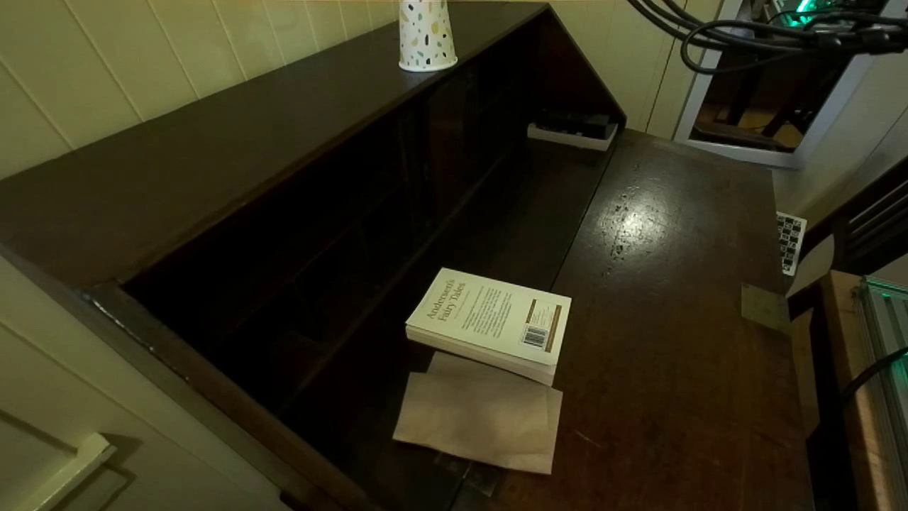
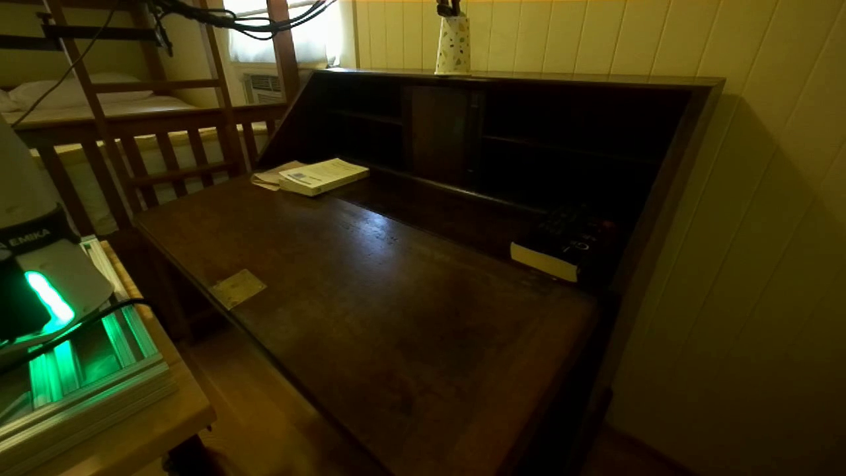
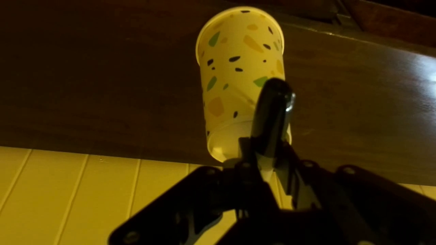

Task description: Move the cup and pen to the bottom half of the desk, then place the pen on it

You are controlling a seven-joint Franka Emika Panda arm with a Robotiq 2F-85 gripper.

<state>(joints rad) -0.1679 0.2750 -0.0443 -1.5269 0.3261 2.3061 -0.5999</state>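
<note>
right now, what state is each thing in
gripper: shut on the pen
pen: held; whether capped unclear
cup: standing upside down atop the desk
desk: folded open
white book: closed, flat, back cover up
dark book: closed, flat
base light: glowing green

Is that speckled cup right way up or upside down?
Upside down. The cup stands wide rim down on the desk's top ledge; the wrist view shows its base facing up.

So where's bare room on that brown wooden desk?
Bare: the lower leaf between square brassy plate and thick black book; the ledge beside the white tapered cup. Crowded: white paperback beside brown paper; by the cup's top, black pincer.
</note>
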